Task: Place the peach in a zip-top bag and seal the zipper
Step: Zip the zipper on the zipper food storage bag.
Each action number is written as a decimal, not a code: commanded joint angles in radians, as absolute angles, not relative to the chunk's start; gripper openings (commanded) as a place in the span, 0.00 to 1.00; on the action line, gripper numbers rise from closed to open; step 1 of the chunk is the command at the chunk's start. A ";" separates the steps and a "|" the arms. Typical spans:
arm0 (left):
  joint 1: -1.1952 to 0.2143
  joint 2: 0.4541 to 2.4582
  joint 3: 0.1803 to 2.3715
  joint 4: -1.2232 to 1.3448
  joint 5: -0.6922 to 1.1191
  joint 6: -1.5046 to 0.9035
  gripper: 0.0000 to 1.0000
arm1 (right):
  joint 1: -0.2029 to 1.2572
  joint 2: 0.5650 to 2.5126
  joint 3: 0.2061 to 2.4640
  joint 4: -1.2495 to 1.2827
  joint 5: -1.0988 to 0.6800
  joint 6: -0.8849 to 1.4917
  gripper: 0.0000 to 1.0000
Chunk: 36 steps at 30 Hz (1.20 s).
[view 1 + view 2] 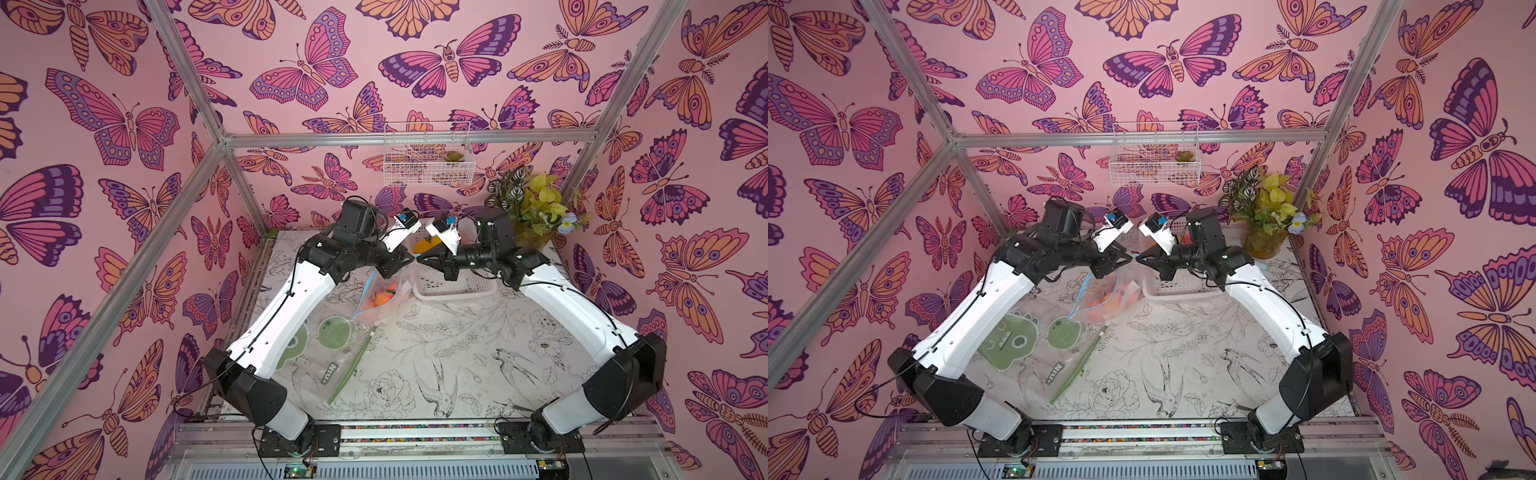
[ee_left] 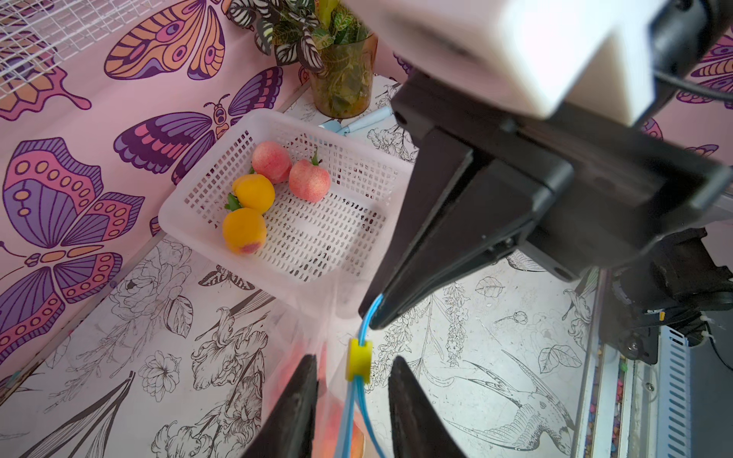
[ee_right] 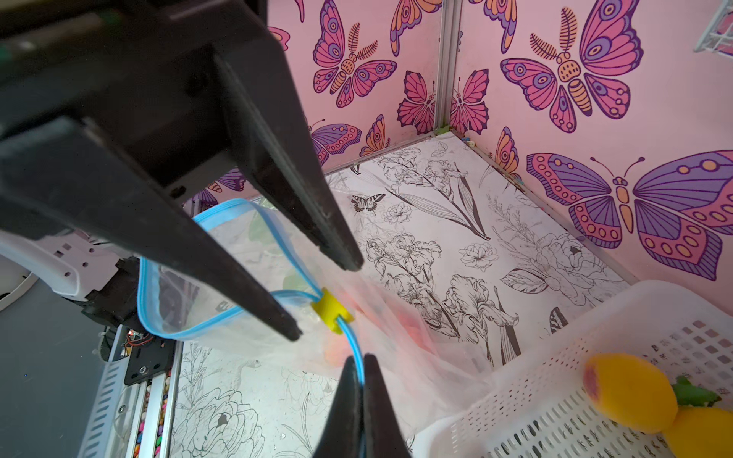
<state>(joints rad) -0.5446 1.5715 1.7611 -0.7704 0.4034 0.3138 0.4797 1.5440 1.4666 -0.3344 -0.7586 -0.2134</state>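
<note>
Open room is left over the middle and near right of the table. The far side is blocked by the basket and the plant — the near left by a flat bag. The hanging bag is hemmed by the left gripper and right gripper.

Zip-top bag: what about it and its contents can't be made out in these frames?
Peach: small orange blur through the zip-top bag in both top views, count unclear; wrist views give only a pink smear behind film.
Zipper track below the slider: cut off by the left wrist view's bottom edge.
Slider in top views: too small, crowded between left gripper and right gripper.
</note>
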 commanded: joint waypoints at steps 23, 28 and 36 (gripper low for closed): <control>-0.546 1.562 1.746 -0.769 0.374 0.314 0.06 | 0.491 1.497 1.415 -0.250 -0.599 -0.108 0.00; -0.546 1.536 1.729 -0.770 0.345 0.310 0.06 | 0.494 1.490 1.406 -0.231 -0.516 -0.049 0.00; -0.546 1.504 1.711 -0.774 0.308 0.304 0.07 | 0.493 1.472 1.384 -0.200 -0.407 0.010 0.00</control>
<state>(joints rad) -0.5571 1.5665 1.7321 -0.7246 0.3527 0.3096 0.5201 1.4952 1.3994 -0.2123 -0.5610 -0.0391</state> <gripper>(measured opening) 0.100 0.055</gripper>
